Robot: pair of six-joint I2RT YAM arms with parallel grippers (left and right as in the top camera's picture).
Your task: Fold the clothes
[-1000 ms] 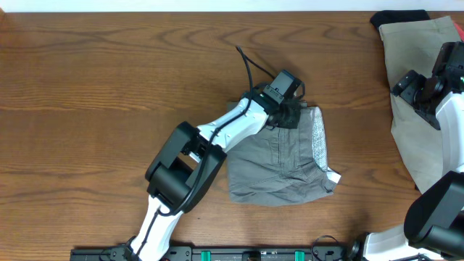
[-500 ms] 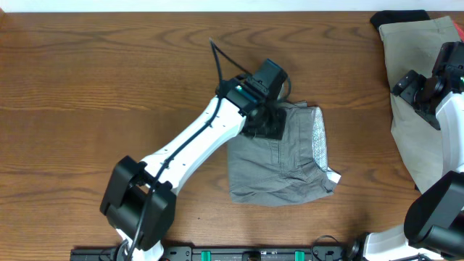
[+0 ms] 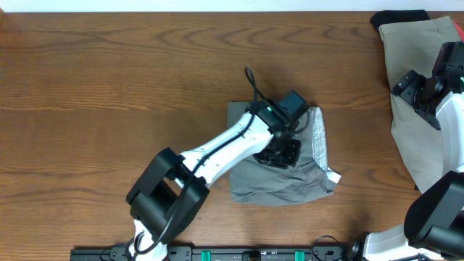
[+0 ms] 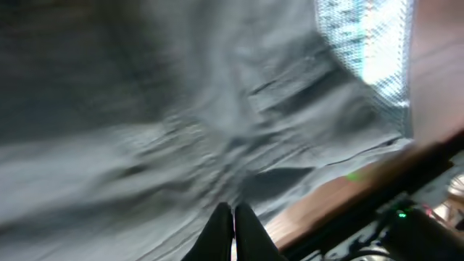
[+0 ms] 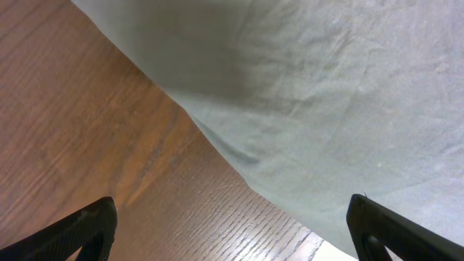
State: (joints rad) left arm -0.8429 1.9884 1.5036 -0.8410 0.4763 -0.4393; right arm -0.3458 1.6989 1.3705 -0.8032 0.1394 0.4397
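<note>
The mid-grey shorts (image 3: 290, 185) lie folded at the table's middle, with the pale speckled waistband lining (image 3: 317, 138) and white tag (image 3: 333, 176) on their right side. My left gripper (image 3: 281, 154) is shut and sits low over the middle of the shorts. In the left wrist view its closed fingertips (image 4: 233, 212) point at the blurred grey cloth (image 4: 181, 109). A paler beige-grey pair (image 3: 413, 145) lies at the right edge. My right gripper (image 3: 415, 87) hovers open above its left edge (image 5: 326, 87), fingers wide apart (image 5: 232, 217).
A black item (image 3: 399, 17) lies at the far right corner above the beige pair. Bare wooden table (image 3: 109, 87) stretches to the left and behind the shorts. The left arm's base stands at the front edge (image 3: 152, 239).
My left gripper has moved from the shorts' far edge toward me, onto their middle, and has just closed. The right arm and beige pair have not moved.
</note>
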